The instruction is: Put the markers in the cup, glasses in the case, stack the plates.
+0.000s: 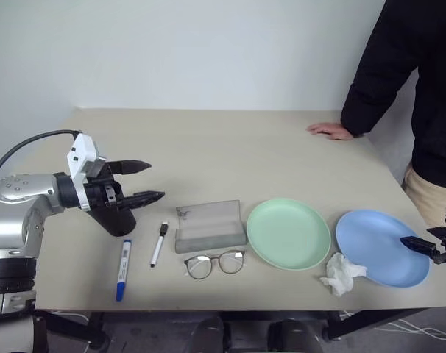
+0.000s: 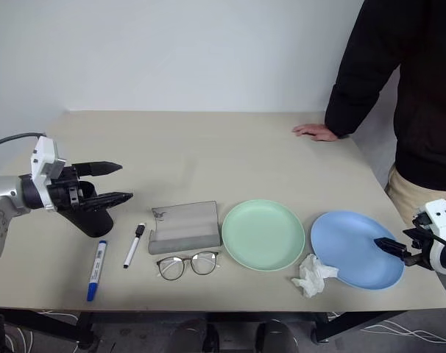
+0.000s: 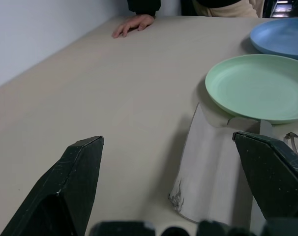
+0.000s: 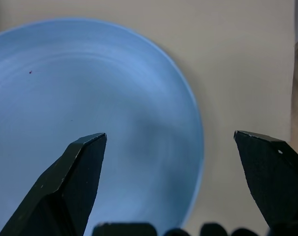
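Nothing of the task looks done yet. My left end effector (image 1: 138, 182) hangs with its fingers spread wide and empty over the black cup (image 1: 118, 218), which stands on the bench (image 1: 223, 147) with nothing that I can see inside it. The blue-capped marker (image 1: 124, 269) and the thinner black-capped marker (image 1: 159, 243) lie flat just beside the cup. The grey case (image 1: 210, 226) sits near them and seems to be lying open, though I cannot be sure from here; the glasses (image 1: 215, 263) lie on the bench in front of it. The pale green plate (image 1: 288, 233) and the light blue plate (image 1: 381, 247) rest side by side, apart, unstacked, with a crumpled tissue (image 1: 342, 273) between them. My right end effector (image 2: 388, 247) is spread and empty at the blue plate's far edge, so stacking may come first. The thick marker has a blue label, but its writing is too small to read
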